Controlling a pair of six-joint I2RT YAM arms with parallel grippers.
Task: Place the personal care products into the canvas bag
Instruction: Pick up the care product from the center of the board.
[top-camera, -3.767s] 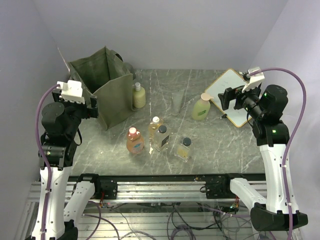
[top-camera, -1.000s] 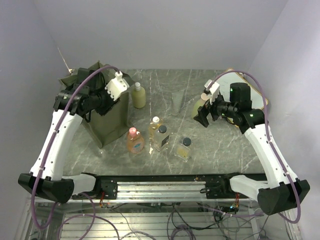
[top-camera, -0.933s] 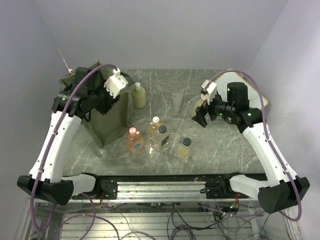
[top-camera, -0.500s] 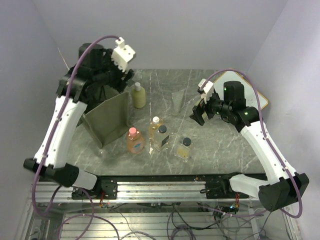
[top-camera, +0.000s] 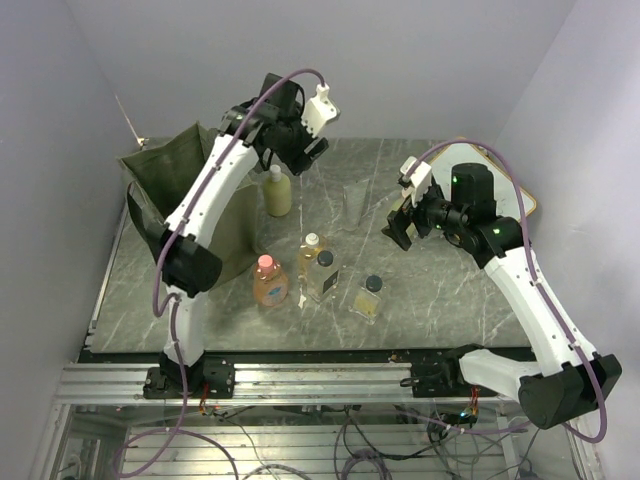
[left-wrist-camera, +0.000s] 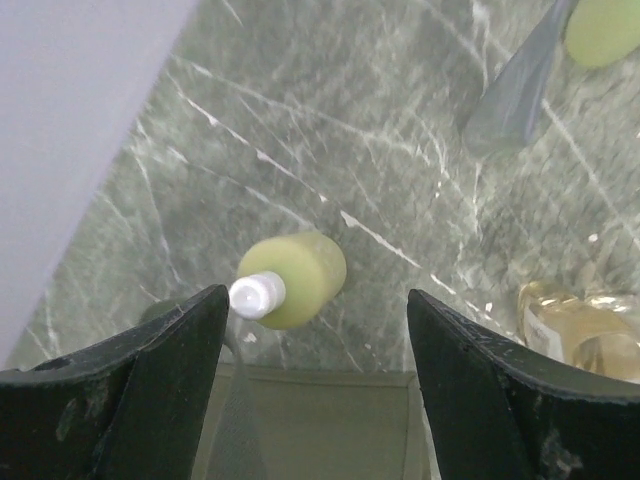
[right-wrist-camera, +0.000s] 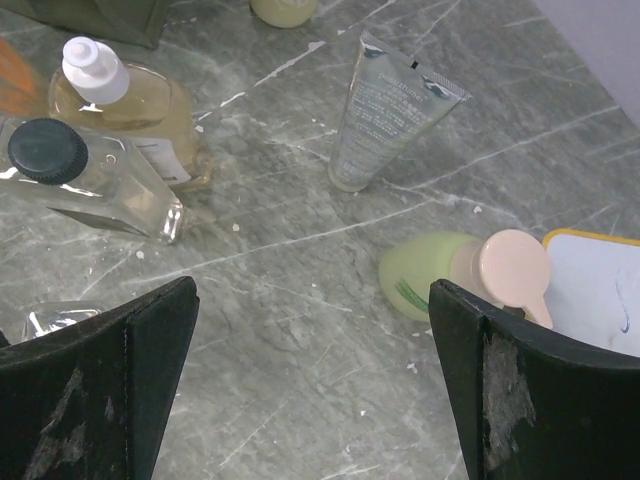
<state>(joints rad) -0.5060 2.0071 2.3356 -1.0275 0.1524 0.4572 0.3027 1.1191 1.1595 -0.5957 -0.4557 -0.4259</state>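
Observation:
The olive canvas bag (top-camera: 152, 180) stands at the left with its mouth open. My left gripper (top-camera: 298, 152) hangs open above the cream bottle (top-camera: 277, 192) just right of the bag; in the left wrist view that bottle (left-wrist-camera: 292, 281) sits between the open fingers, apart from both, with the bag's edge (left-wrist-camera: 310, 420) below. An orange bottle (top-camera: 269, 283), a white-capped bottle (top-camera: 311, 252) and two clear square bottles (top-camera: 323, 275) (top-camera: 368, 297) stand mid-table. My right gripper (right-wrist-camera: 312, 300) is open and empty above the table, beside the yellow-green bottle (right-wrist-camera: 435, 275) and the grey tube (right-wrist-camera: 385, 110).
A wood-framed whiteboard (right-wrist-camera: 600, 290) lies at the right, close behind the yellow-green bottle. The left arm (top-camera: 215, 190) stretches across the front of the bag. Walls close the table at the back and both sides.
My left arm moved from the bag's mouth and swung right over the cream bottle, its jaws closing slightly. The bag's mouth now gapes wider. The right gripper shifted down and left.

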